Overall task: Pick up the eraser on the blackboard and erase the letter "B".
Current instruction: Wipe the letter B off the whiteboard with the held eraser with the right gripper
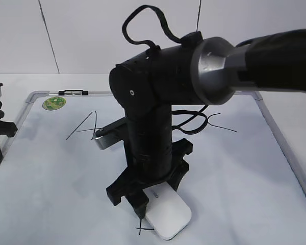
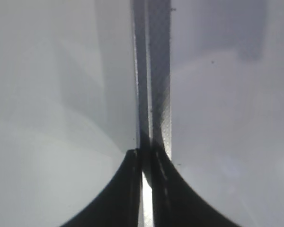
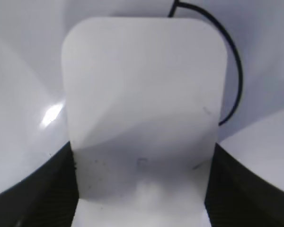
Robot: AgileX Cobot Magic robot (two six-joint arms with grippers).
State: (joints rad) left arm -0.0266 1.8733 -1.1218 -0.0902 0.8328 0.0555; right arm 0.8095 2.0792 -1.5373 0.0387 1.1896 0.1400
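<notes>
- On the bench (image 1: pixel 296 87), the blackboard (image 1: pixel 51 173) lies flat: a white writing surface in a grey frame with rounded corners, filling most of the exterior view.
- The right arm (image 1: pixel 158 92) reaches in from the upper right and points down over the board's near middle, hiding much of the writing behind it.
- The right end effector (image 1: pixel 152 198) stands wide, its jaws set against the two long sides of the eraser (image 1: pixel 168 214); the right wrist view shows the white block filling the gap between the dark fingers (image 3: pixel 42 189).
- The eraser rests on the board near its front edge, one end under the end effector, the other end projecting toward the camera.
- The left end effector (image 2: pixel 142 163) is closed to a narrow slit with nothing between its jaws, poised above the board's left frame rail.
- The letter "B" (image 3: pixel 234 71) is only partly visible: a curved black stroke runs just beside the eraser's near corner.
- A slanted letter "A" (image 1: pixel 86 127) sits left of the arm.
- A round green sticker (image 1: pixel 54 103) lies in the far-left corner.
- A small marker (image 1: pixel 73 93) lies on the far frame edge.
</notes>
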